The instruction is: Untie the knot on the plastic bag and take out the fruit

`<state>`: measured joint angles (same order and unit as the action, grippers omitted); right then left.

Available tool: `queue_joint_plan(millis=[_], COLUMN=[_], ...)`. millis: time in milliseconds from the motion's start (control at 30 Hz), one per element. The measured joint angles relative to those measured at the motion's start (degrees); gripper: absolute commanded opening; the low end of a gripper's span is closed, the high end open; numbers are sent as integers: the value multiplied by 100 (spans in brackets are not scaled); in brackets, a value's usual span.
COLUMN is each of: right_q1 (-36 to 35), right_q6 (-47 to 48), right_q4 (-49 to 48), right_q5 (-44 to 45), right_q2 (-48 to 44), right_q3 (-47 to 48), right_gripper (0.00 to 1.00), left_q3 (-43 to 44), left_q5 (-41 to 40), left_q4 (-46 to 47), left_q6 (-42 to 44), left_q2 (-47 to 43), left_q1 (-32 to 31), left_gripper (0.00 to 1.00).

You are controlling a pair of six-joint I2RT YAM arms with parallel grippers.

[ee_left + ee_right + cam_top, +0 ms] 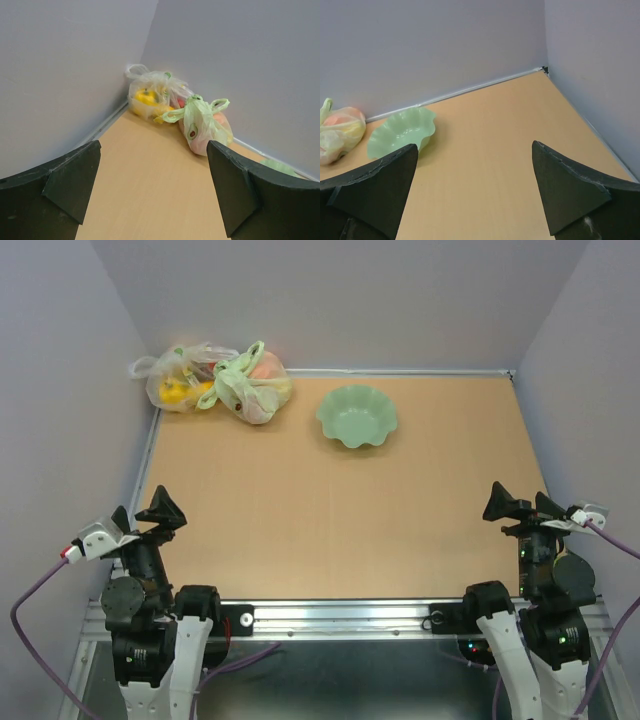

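Left tool point(143, 515) and right tool point(520, 505) both gape wide, pointing forward.

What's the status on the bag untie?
Left gripper and right gripper open, empty, near edge. Plastic bag in far-left corner, knot tied, fruit inside. Clear whitish bag against it, on its left.
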<state>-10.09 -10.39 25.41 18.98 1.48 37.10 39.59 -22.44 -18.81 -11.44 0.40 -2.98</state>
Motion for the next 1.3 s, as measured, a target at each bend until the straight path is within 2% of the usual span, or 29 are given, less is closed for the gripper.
queue_joint_plan(millis=[300,467,533,833,1100,1300], right_q1=[0,0,0,-13,-13,-13], right_q6=[-44,-254,-319,-592,-544,-245], right_q4=[13,24,39,118,118,118], right_q5=[-9,-116,-175,-413,-748,-1132], right_q2=[0,0,0,0,2,188], right_q3=[0,-2,-2,-9,-9,-9], right_gripper=[100,100,100,100,100,100], left_q3=[26,284,396,1139,2055,3681], left_q5=[179,356,485,1040,1292,1259], left_q4=[72,155,190,297,929,1429], left_q6=[-11,-365,-601,-1537,-2107,-2297], left_q2=[66,898,1392,4610,7305,9462], left_q1=[0,0,2,9,9,9], left_gripper=[99,99,99,99,99,99])
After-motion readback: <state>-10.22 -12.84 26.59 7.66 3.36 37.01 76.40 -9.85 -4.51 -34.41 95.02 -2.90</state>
